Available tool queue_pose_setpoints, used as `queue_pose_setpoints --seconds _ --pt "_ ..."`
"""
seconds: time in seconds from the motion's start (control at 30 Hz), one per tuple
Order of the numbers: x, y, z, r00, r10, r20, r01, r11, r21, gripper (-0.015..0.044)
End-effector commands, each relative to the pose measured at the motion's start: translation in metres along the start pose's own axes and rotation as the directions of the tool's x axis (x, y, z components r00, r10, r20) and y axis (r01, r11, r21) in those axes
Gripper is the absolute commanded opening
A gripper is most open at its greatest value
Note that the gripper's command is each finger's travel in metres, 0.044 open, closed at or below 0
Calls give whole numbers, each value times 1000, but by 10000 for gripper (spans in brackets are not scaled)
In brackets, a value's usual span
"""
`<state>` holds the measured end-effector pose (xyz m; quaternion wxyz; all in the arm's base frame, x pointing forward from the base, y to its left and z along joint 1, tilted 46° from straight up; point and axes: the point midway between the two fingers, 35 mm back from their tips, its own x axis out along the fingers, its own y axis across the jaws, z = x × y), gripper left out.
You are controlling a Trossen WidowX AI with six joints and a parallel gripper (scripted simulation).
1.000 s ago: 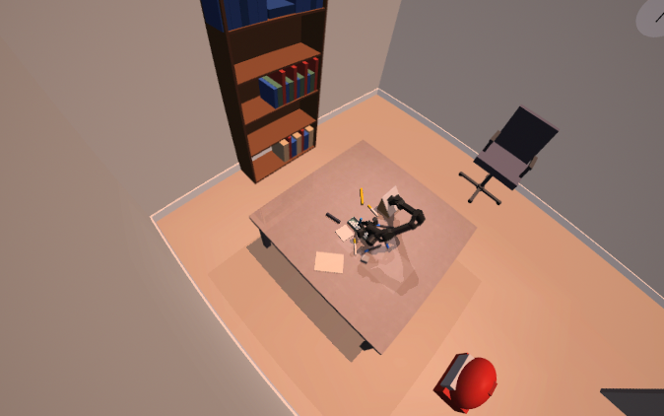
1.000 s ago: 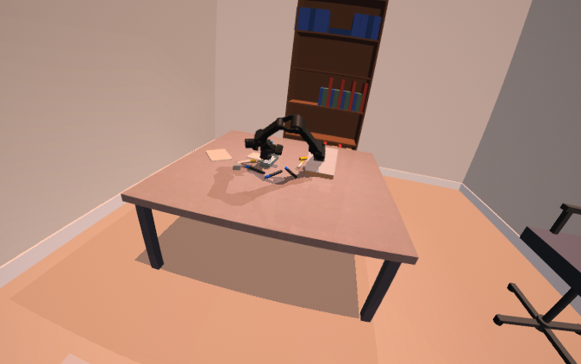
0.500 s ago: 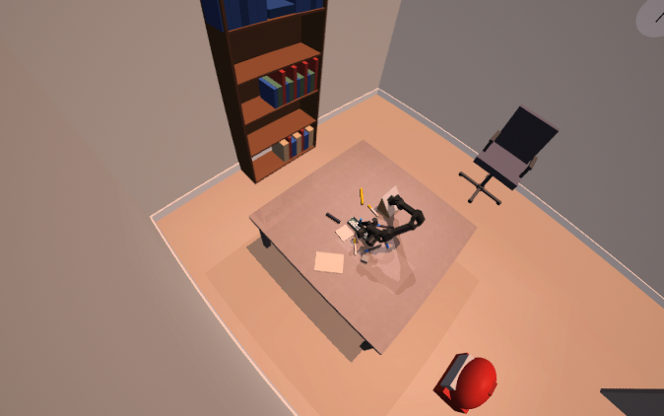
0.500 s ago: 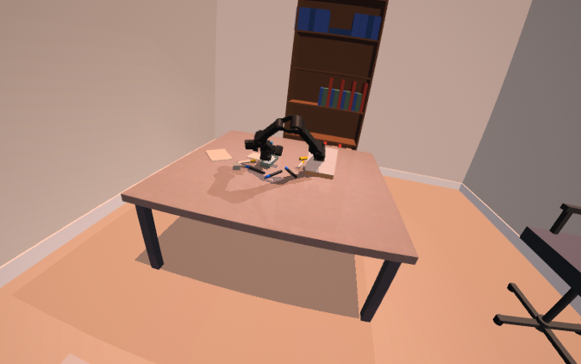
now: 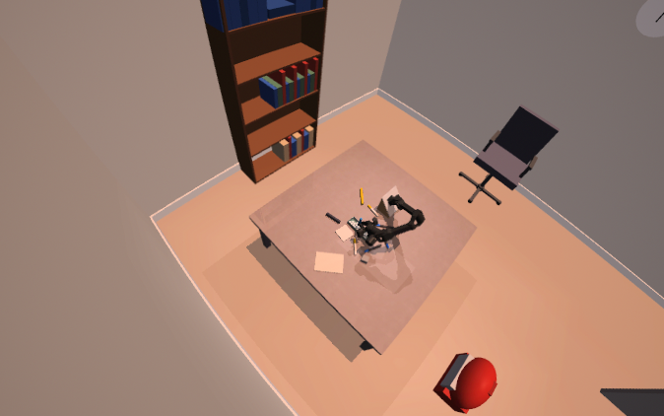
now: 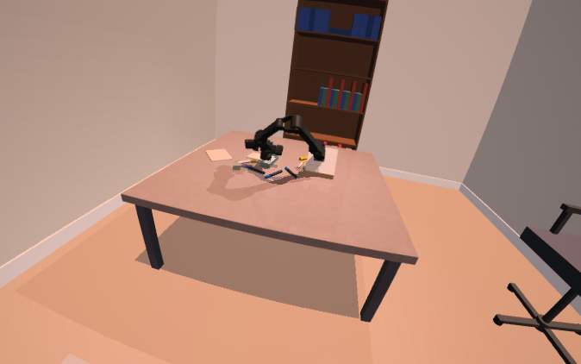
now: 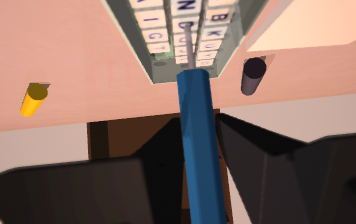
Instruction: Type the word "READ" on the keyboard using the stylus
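The keyboard (image 5: 354, 224) (image 6: 270, 162) (image 7: 170, 76) is a grey-green tray with pale lettered keys. In the wrist view, I, G, N, D, B and K can be read, while keys farther along are small and hard to read. My gripper (image 7: 197, 123) is shut on the blue stylus (image 7: 197, 160), whose thin grey tip points at the keyboard. The tip appears at the middle column, over the key that looks like D. Whether it touches or presses that key cannot be told. In the top and exterior views the arm hides part of the keyboard.
A yellow marker (image 5: 362, 196) (image 7: 33, 102) and a black marker (image 5: 333, 218) (image 7: 252, 76) lie past the keyboard. A small sheet lies beside it, and a larger sheet (image 5: 329, 262) (image 6: 218, 154) farther off. Several pens lie near the arm. A pale block (image 6: 331, 161) is by its base.
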<state>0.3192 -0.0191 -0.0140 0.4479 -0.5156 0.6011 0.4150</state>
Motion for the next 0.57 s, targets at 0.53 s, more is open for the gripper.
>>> queue_pose_setpoints --seconds 0.53 --pt "-15 1 -27 1000 4 6 -4 1000 4 81"
